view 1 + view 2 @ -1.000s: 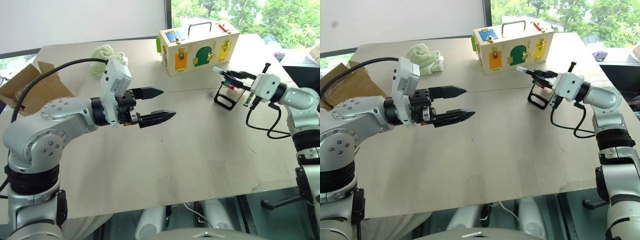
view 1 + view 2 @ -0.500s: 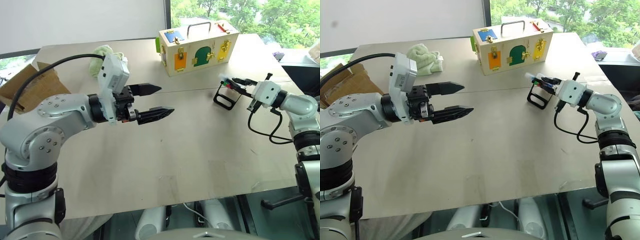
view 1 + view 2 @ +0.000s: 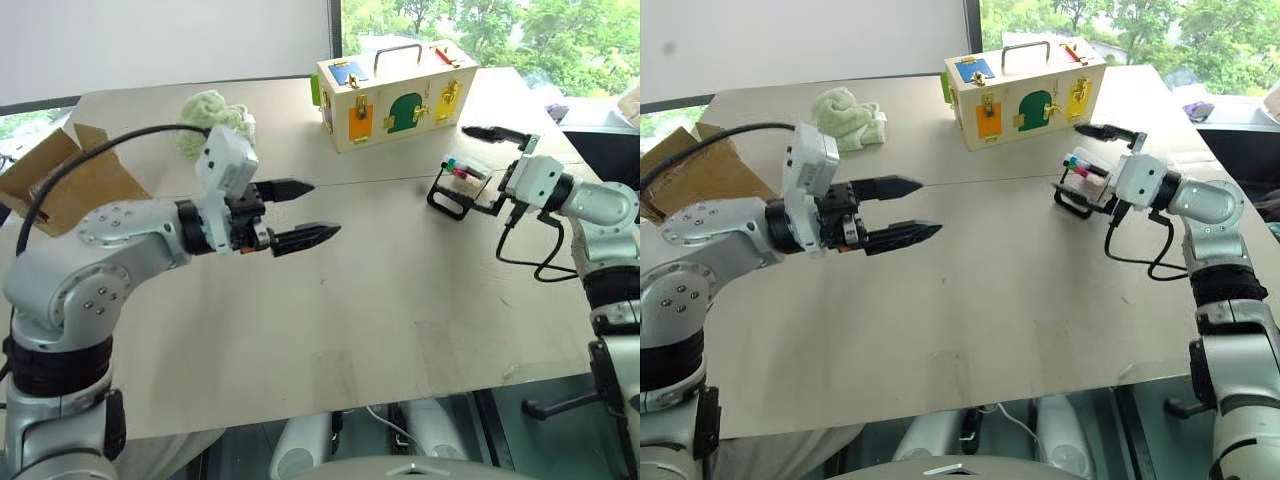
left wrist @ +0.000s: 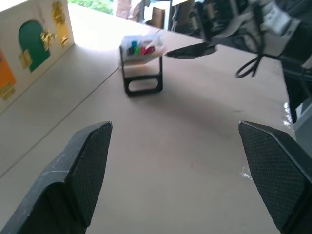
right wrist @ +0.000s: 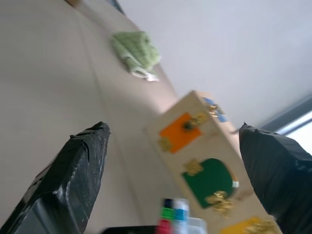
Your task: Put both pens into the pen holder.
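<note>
While the left gripper (image 3: 308, 212) hangs wide open and empty over bare table (image 3: 330, 320), the pen holder (image 3: 458, 185) with its pens (image 3: 1078, 164) sits just beside the right gripper (image 3: 492, 172), whose spread fingers could tip it.

This looks like a robot test room in an office or lab building. A large, plain, pale bench (image 3: 400, 300) stands against a blank white wall (image 3: 160, 45), beside a big window (image 3: 500, 25) that looks out on green trees. The props are staged rather than lived-in: a wooden latch box (image 3: 395, 95) with coloured doors and a metal handle, a crumpled green cloth (image 3: 212, 112), and an open cardboard box (image 3: 60, 185) off the bench's left edge.
</note>
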You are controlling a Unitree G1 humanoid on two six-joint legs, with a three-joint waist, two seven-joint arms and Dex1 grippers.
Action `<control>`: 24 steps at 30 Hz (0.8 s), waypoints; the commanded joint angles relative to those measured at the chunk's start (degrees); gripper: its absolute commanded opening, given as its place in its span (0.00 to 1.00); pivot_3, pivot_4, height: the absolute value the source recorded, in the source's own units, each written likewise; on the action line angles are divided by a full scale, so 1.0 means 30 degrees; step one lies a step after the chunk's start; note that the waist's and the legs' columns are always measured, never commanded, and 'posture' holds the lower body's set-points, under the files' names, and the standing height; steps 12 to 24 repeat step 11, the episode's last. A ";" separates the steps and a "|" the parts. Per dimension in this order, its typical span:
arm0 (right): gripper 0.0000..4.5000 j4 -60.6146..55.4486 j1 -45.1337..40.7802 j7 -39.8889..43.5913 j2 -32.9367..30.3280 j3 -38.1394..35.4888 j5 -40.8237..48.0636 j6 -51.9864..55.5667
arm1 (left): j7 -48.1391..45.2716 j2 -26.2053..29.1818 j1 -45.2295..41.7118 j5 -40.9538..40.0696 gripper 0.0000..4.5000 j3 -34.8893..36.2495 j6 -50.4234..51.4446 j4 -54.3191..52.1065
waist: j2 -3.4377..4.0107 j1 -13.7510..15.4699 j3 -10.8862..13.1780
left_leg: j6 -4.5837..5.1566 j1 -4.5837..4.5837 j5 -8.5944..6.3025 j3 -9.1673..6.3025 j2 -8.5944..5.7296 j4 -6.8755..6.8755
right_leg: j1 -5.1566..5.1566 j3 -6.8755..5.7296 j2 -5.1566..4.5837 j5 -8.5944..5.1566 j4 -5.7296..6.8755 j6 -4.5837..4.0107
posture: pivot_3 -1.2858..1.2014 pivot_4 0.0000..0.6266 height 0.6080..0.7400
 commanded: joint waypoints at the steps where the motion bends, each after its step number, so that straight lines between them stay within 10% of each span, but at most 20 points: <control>1: 0.99 -0.4444 0.3332 0.0809 -0.1875 -0.0820 0.2290 0.5446 | 0.0165 0.0102 0.3061 0.0826 0.96 0.1621 -0.1056 -0.1711 | 0.0009 0.0164 0.0004 | 0.0007 -0.0006 -0.0004 0.0002 -0.0007 0.0001 | -0.0001 0.0001 -0.0013 0.0001 -0.0005 0.0001 | 0.52 0.24 1.00; 9: 0.99 -0.9429 1.0342 -0.0456 -0.2607 -0.3090 0.4835 1.0949 | -0.0442 -0.2191 0.9653 0.3557 0.96 0.2764 -0.5352 -0.1006 | 0.0100 0.0359 -0.0045 | 0.0113 0.0283 -0.0075 0.0009 0.0011 -0.0040 | 0.0256 -0.0004 -0.0037 0.0005 -0.0033 -0.0036 | 0.52 0.24 1.00; 24: 0.99 -0.9449 1.0629 -0.0719 -0.2389 -0.3305 0.4618 1.1011 | -0.0788 -0.2387 1.0060 0.4211 0.96 0.2474 -0.6146 -0.0647 | 0.0102 0.0362 -0.0044 | 0.0117 0.0306 -0.0075 0.0011 0.0014 -0.0032 | 0.0282 -0.0003 -0.0044 -0.0036 -0.0038 -0.0105 | 0.52 0.24 1.00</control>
